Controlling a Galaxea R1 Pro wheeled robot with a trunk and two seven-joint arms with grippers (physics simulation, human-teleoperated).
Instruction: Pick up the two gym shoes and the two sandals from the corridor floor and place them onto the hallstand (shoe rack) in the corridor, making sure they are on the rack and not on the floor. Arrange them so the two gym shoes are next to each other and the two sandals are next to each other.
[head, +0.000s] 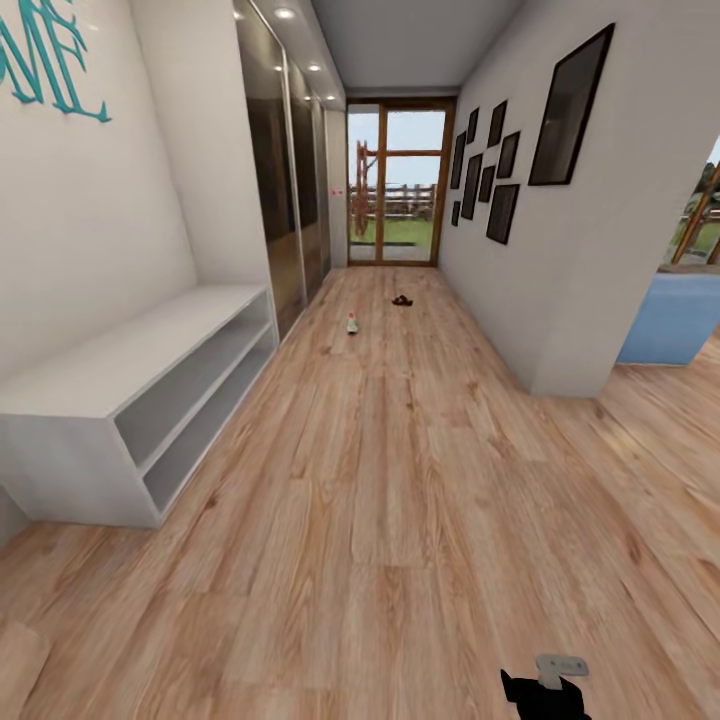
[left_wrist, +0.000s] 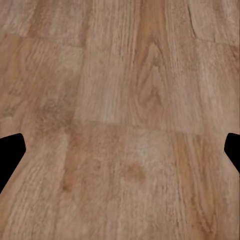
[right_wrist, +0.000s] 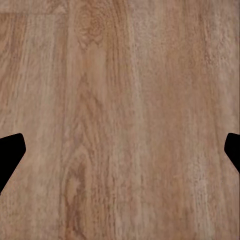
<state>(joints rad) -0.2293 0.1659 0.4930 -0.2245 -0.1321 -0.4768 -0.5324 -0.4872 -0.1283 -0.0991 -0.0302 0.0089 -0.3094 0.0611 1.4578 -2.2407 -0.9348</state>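
Wood floor (head: 400, 520) runs far down the corridor; a sneaker (head: 352, 324) lies lengthwise along it, a sandal (head: 402, 300) crosswise beyond. Both grippers (left_wrist: 120, 150) (right_wrist: 120, 150) spread wide, empty.

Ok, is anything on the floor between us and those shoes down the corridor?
Nothing visible. The gym shoe and the sandal lie far down the corridor floor, and the planks between them and the robot are bare. The white bench stays against the left wall, off the path. Both wrist views show wood under open grippers.
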